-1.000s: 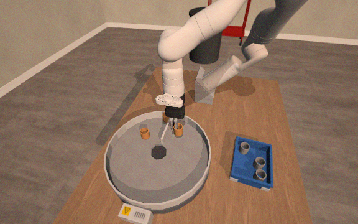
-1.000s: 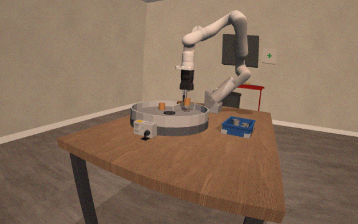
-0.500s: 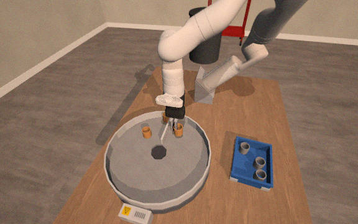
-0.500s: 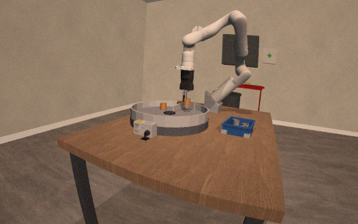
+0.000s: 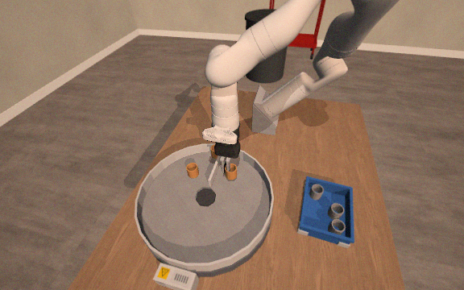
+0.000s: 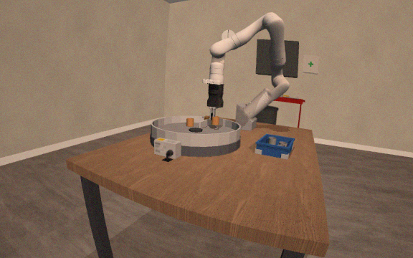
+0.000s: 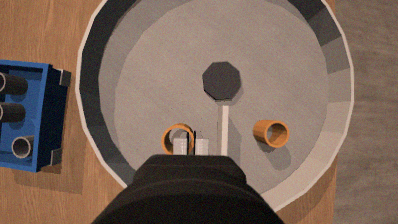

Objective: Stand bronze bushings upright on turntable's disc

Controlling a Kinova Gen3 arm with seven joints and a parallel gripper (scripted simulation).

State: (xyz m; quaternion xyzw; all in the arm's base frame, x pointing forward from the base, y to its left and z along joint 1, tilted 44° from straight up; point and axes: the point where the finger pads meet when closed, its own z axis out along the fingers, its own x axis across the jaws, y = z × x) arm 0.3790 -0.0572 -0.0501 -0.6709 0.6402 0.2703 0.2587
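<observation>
My gripper (image 5: pixel 226 169) (image 6: pixel 214 116) (image 7: pixel 191 138) is shut on the wall of a bronze bushing (image 5: pixel 232 175) (image 6: pixel 216 121) (image 7: pixel 165 141), one finger inside its bore. The bushing is upright, seemingly just above the disc (image 5: pixel 176 217) (image 7: pixel 160 75). A second bronze bushing (image 5: pixel 192 172) (image 6: pixel 190 122) (image 7: pixel 261 131) stands upright on the disc. A third bronze bushing (image 5: pixel 213 151) (image 6: pixel 206 117) is partly hidden behind the gripper; its pose is unclear. The blue crate (image 5: pixel 316 215) (image 6: pixel 271 151) holds three steel bushings (image 5: pixel 322 196) (image 5: pixel 342 216) (image 5: pixel 337 226); no bronze shows in it.
The dark hub (image 5: pixel 205 197) (image 6: pixel 196 130) (image 7: pixel 221 81) is at the disc's middle. A pale bar (image 5: pixel 213 173) (image 7: pixel 225 130) runs outward from near it, between the held and second bushings. A raised rim (image 5: pixel 270 197) (image 7: pixel 82 100) surrounds the disc. A white box (image 5: pixel 176 277) (image 6: pixel 167 147) sits at the turntable's front.
</observation>
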